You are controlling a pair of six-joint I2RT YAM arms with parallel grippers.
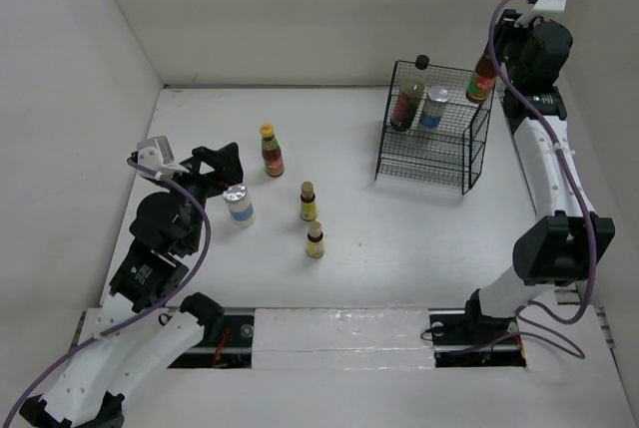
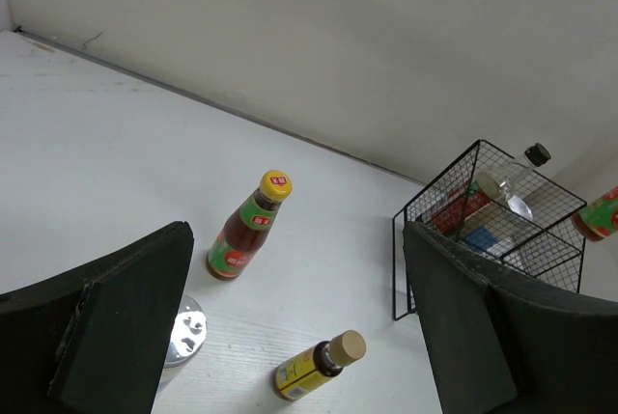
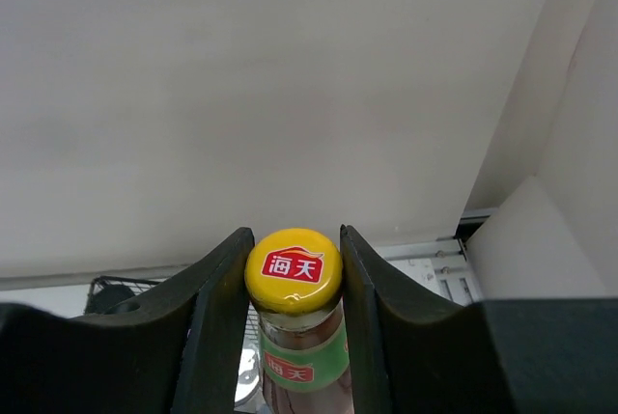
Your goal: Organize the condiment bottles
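Right gripper [image 3: 294,236]: high in the upper right of the top view, and its fingers [image 3: 224,284] are pressed in on both sides of a yellow cap, no gap showing.
Held red-sauce bottle [image 1: 482,79]: upright and off the table, hanging by its neck at the far right corner of the wire basket [image 1: 469,154]. Whether it is over the basket or just beside it, I cannot tell.
Left gripper [image 1: 228,165]: high up, at centre left of the top view, spread wide, nothing between the fingers [image 2: 126,327].
Table jar [image 1: 238,204]: silver lid, blue label, upright just beside the left gripper. In the left wrist view its lid peeks out at the edge of the left finger.
Second red-sauce bottle [image 1: 271,151]: standing on the table [image 1: 349,278] left of centre, above and to the right of the table jar.
Upper yellow bottle [image 1: 309,202]: small, tan cap, upright near the middle of the frame.
Lower yellow bottle [image 1: 316,239]: same kind, upright, just below the upper one and apart from it.
Tall dark bottle [image 1: 409,94]: black cap, inside the wire basket at its left side.
Basket jar [image 1: 433,107]: silver-lidded, inside the basket just to the right of the tall dark bottle.
Tally: two containers in the basket, one in the air, four on the table.
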